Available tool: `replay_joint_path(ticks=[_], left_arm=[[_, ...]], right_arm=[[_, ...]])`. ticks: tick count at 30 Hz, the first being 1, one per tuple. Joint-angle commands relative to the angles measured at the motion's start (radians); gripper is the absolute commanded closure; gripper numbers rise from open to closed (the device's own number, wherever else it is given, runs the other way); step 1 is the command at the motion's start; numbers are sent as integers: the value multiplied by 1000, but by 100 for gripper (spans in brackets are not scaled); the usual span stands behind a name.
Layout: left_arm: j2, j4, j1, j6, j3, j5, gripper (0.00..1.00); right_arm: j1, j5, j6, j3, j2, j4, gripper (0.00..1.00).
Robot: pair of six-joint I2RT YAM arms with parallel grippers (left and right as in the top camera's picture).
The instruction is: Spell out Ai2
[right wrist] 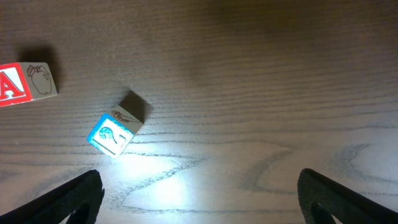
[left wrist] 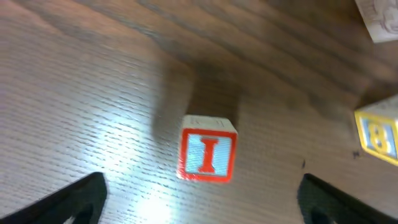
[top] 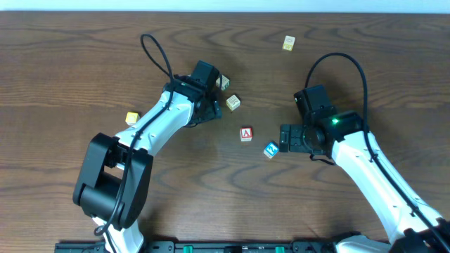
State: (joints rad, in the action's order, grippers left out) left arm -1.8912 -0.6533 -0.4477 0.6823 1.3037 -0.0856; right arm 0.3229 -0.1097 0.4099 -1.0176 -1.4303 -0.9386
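A block with a red I (left wrist: pixel 208 155) on a pale blue face lies on the wood table, between and just ahead of my open left gripper's (left wrist: pixel 205 205) fingers. In the overhead view my left gripper (top: pixel 208 109) hides it. The red A block (top: pixel 246 133) lies mid-table, with the blue 2 block (top: pixel 271 149) tilted to its right. My right gripper (top: pixel 287 138) is open and empty beside the 2 block. The right wrist view shows the 2 block (right wrist: pixel 112 133) ahead of the left finger, the A block (right wrist: pixel 22 84) at the left edge, and open jaws (right wrist: pixel 202 205).
Two pale blocks (top: pixel 223 82) (top: pixel 233 102) lie just right of my left gripper; a yellow-and-blue one (left wrist: pixel 378 134) shows at the left wrist view's right edge. A yellow block (top: pixel 131 118) lies at the left and another block (top: pixel 288 43) at the far back.
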Motion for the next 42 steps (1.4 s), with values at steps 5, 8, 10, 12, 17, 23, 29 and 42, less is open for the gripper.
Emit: replay_joint_path(ticks=[5, 8, 10, 12, 17, 23, 29, 42], left_arm=[[-37, 39, 2, 59, -13, -52, 15], [-72, 69, 2, 58, -13, -43, 16], [-88, 76, 2, 58, -13, -32, 16], [-90, 84, 2, 58, -13, -37, 17], [-97, 93, 2, 58, -13, -39, 21], [-115, 103, 2, 58, -13, -43, 43], [-116, 109, 2, 45, -13, -52, 56], [-116, 145, 1, -211, -13, 9, 74]], right_arm=[[6, -15, 8, 4, 11, -1, 1], [6, -15, 8, 4, 11, -7, 1], [6, -19, 8, 4, 11, -12, 1], [6, -22, 8, 4, 11, -14, 1], [6, -22, 8, 4, 11, -14, 1], [6, -22, 8, 4, 11, -16, 1], [6, -22, 8, 4, 11, -15, 1], [6, -22, 8, 4, 11, 0, 1]])
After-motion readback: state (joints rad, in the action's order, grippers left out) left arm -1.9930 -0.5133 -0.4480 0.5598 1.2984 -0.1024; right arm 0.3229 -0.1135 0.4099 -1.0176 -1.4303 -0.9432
